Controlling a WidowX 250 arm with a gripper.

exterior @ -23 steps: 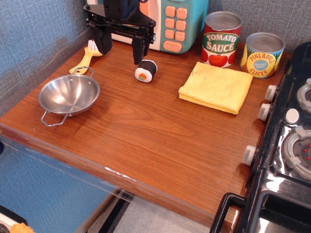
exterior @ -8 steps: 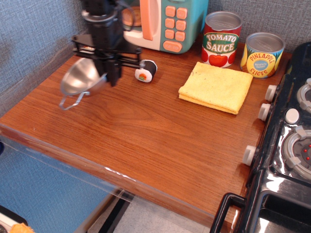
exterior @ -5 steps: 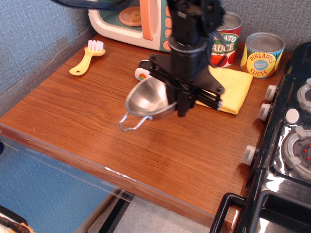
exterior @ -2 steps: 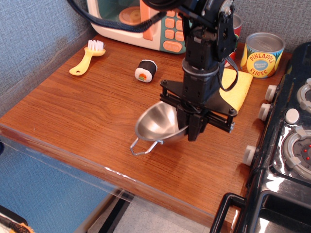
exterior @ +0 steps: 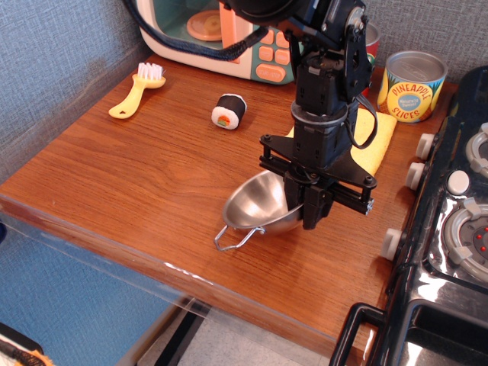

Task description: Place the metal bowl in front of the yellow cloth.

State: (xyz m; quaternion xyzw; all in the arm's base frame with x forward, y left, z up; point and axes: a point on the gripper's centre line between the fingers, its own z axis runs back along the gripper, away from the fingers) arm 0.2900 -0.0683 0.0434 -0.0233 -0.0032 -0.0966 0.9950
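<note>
The metal bowl (exterior: 255,207) hangs tilted, its open side facing left, low over the wooden counter near the front edge. One wire loop handle (exterior: 233,239) points down to the front left. My gripper (exterior: 305,207) is shut on the bowl's right rim and holds it. The yellow cloth (exterior: 377,139) lies flat behind the gripper, mostly hidden by the arm; only its right part shows. The bowl is on the near side of the cloth.
A sushi roll (exterior: 228,111) and a yellow brush (exterior: 137,89) lie at the back left. A toy microwave (exterior: 217,30) and a pineapple can (exterior: 412,85) stand at the back. A black stove (exterior: 450,206) borders the counter on the right.
My gripper took hold of the bowl at the left, lifted it, and carried it right and forward past the sushi roll. Over the last half second it moved slightly further right and lower.
</note>
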